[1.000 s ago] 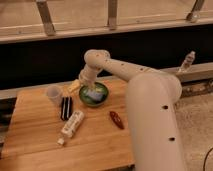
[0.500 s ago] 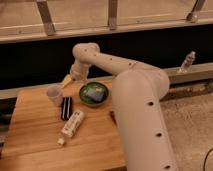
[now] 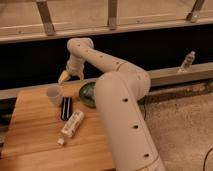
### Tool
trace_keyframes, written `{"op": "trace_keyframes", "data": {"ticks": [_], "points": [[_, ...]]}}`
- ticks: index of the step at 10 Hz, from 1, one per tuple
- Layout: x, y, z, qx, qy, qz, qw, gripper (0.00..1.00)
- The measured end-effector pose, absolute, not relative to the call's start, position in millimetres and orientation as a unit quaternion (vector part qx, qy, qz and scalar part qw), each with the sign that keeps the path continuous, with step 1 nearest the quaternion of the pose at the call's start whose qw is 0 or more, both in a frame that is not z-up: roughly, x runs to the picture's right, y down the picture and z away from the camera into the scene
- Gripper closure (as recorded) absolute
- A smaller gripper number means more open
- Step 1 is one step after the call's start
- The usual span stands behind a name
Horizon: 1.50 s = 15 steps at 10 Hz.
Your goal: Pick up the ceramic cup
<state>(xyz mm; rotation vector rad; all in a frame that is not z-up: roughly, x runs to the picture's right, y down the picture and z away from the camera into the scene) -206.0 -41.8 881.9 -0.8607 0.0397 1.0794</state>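
The ceramic cup (image 3: 54,94) is small, pale and handleless, and stands upright near the back left of the wooden table (image 3: 35,145). My gripper (image 3: 65,78), with yellowish tips, hangs just above and slightly right of the cup, behind it, and is not touching it. The white arm sweeps from the lower right up and over to the gripper.
A round green bowl (image 3: 87,94) sits right of the cup, partly hidden by the arm. A black flat object (image 3: 66,108) and a white bottle (image 3: 71,126) lie in front of the cup. A clear bottle (image 3: 187,61) stands on the ledge at the right. A dark wall lies behind the table.
The gripper has moved left from over the green bowl to just above and behind the cup. The objects on the table have not moved.
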Motion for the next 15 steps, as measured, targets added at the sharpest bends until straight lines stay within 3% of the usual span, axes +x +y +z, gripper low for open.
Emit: {"op": "trace_keyframes", "data": {"ticks": [5, 11, 13, 15], "points": [[-216, -20, 902, -0.434, 0.03, 0.481, 0.761, 0.2], [-255, 13, 898, -0.471, 0.035, 0.441, 0.763, 0.2], [-268, 27, 906, -0.474, 0.045, 0.429, 0.767, 0.33], [-268, 29, 914, -0.471, 0.048, 0.431, 0.768, 0.55]]}}
